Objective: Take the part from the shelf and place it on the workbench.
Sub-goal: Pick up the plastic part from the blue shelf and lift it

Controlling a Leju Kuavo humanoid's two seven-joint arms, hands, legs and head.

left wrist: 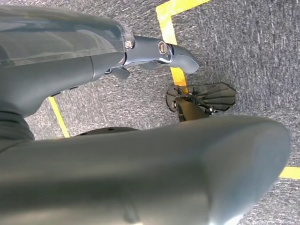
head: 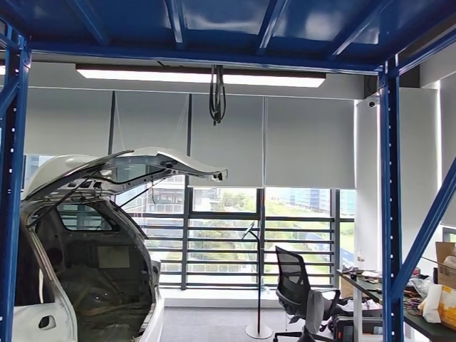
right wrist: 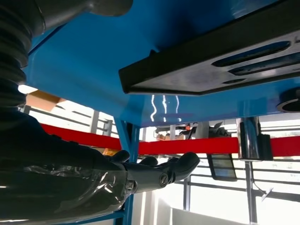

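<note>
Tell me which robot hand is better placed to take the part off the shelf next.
Right, likely. The right robot hand is raised at the blue shelf, empty, with the flat black part lying close by on it. The left robot hand hangs over the grey floor by the yellow tape.

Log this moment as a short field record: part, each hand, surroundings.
part: flat black part lying on the blue shelf, untouched
right hand: raised by the shelf, holds nothing, fingers stretched out toward the red beam
left hand: hangs over grey floor with yellow tape, empty
head view: white car body, tailgate up; office chair
</note>
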